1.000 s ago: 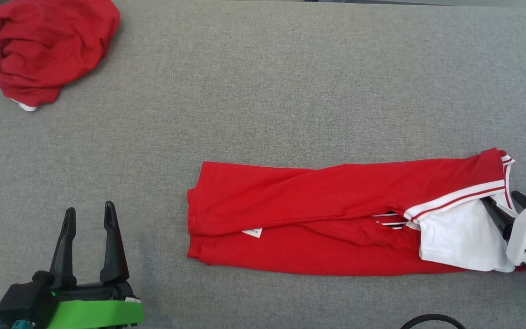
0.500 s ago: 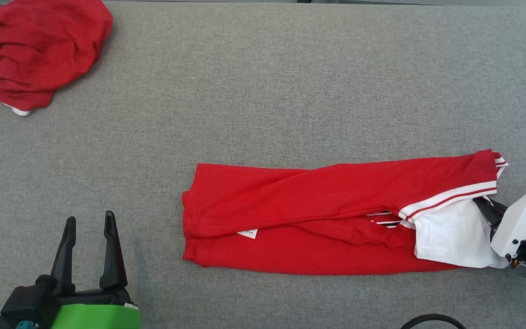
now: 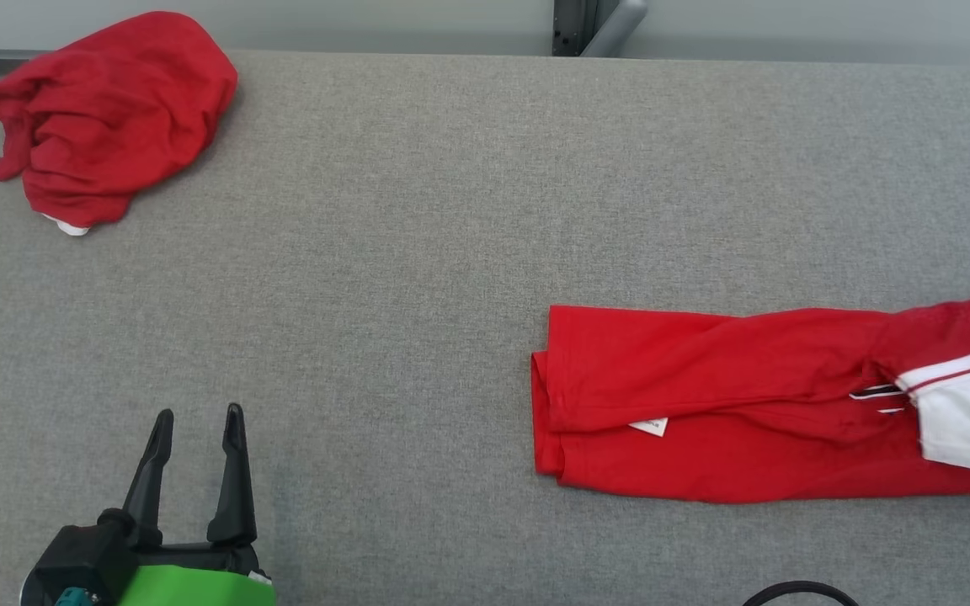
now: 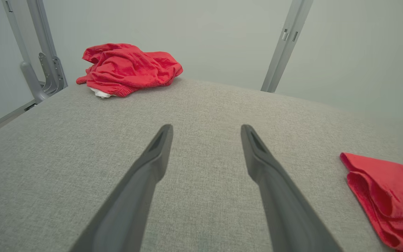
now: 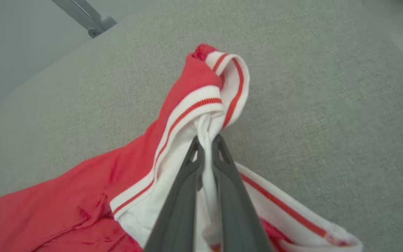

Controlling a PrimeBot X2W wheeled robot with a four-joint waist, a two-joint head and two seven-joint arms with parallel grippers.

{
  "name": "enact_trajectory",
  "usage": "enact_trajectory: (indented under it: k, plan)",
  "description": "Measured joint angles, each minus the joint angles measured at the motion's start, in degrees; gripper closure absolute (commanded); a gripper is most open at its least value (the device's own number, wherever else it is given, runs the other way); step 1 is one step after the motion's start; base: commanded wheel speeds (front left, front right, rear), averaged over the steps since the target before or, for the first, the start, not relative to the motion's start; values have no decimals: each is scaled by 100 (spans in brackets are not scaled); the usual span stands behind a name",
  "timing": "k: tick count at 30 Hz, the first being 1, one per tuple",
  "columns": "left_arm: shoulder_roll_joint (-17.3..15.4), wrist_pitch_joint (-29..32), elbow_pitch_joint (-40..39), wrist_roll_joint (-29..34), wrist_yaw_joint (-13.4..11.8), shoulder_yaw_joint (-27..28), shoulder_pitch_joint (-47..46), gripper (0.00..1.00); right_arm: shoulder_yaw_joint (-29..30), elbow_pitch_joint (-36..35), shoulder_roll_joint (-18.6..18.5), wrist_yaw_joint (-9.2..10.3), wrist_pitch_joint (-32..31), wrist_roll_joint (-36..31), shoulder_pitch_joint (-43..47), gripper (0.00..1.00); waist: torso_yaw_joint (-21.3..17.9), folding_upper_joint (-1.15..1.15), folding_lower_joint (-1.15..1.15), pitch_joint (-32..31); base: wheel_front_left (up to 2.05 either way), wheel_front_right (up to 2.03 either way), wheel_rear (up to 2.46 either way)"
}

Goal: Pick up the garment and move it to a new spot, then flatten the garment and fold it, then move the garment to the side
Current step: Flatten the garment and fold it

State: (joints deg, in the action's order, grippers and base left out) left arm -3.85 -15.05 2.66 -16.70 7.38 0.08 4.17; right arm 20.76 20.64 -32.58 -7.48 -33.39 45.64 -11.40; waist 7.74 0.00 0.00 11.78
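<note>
At the near edge of the worktop (image 3: 451, 210), on the robot's left, the left claw (image 3: 200, 412) hovers just above the grey fabric surface. Its two fingers are spread wide and hold nothing. A black cable loop (image 3: 796, 587) shows at the near edge further right.

Beyond this, on the right half of the worktop, the red-and-white garment (image 3: 729, 404) lies flat as a long, narrow band running left to right. It is doubled lengthwise, and a small white label (image 3: 649, 427) shows at the seam between the layers. The white, striped end runs out of the head view on the right.

The right wrist view shows the right claw (image 5: 207, 140) at that end. Its fingers are pressed nearly together on a pinch of the white ribbed trim (image 5: 222, 94), which bunches up above the fingertips.

At the far left corner lies a crumpled red garment (image 3: 114, 109), well apart from the folded one. A grey frame post (image 3: 594, 25) stands past the far edge.

Status, as judged from the layout:
- Relocation, flattening and the lengthwise fold appear complete.
- A crosswise fold appears outstanding, because the band is at full length.
- The move to the side is not yet done.
- The right-hand grip suits either remaining step.
</note>
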Motion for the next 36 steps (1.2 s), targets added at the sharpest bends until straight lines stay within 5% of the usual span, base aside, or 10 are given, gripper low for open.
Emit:
enact_trajectory:
  k: [9, 16, 23, 36]
  plan:
    - [-98, 0, 104, -60, 2, -219, 11, 0, -961, -2660, 1534, 0, -1319, -35, 185, 100, -88, 0, 0, -31, 0, 0, 0]
    - [-269, 0, 243, -37, 2, -492, -218, 0, -2127, -2746, 2781, 0, -1256, -1193, 106, 100, -118, 0, 0, 152, 0, 0, 0]
    - [-358, 0, 394, -57, 2, -662, -366, 0, -2719, -1967, 2958, 0, -537, -1545, -222, 100, -48, 0, 0, 204, 0, 0, 0]
    - [-309, 0, 648, -63, 2, -856, -263, 0, -3622, -1166, 2970, 0, 160, -1181, -631, 100, -44, 0, 0, 73, 0, 0, 0]
